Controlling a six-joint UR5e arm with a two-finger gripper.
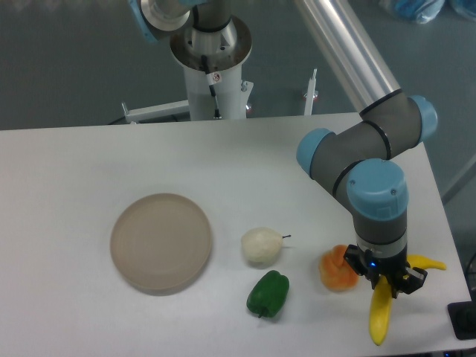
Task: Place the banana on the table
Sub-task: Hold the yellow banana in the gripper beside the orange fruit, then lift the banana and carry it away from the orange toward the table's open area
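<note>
— Banana is seen near the front right corner of the table, directly under the gripper. Is it gripped?

— Yes; the jaws are holding it. An orange fruit is found just left of it, a plate well apart.

Floor: dull grey-blue, stretching behind my worktop.
Frame: white metal bars low on that floor.
Light: even and soft, shadows faint.
Top right corner: pale blue bundle, unclear.
</note>
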